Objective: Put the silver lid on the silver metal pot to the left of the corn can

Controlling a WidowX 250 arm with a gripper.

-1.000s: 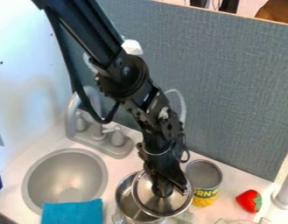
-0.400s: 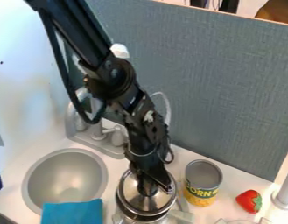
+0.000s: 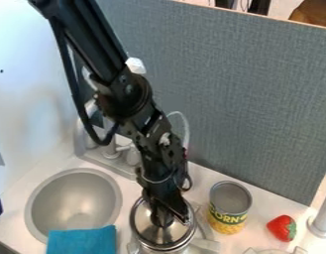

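Since the fingers (image 3: 178,209) pinch the lid (image 3: 150,231) by its knob, atop the pot (image 3: 163,250), the arm should level it, centre it on the rim, then release straight up.

Bright light, white wall (image 3: 26,99) washed out, metal lid (image 3: 146,229) glinting

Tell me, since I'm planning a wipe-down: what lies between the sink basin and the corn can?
The camera view shows a metal pot between the sink basin and the corn can, its lid on top with the pincer there.
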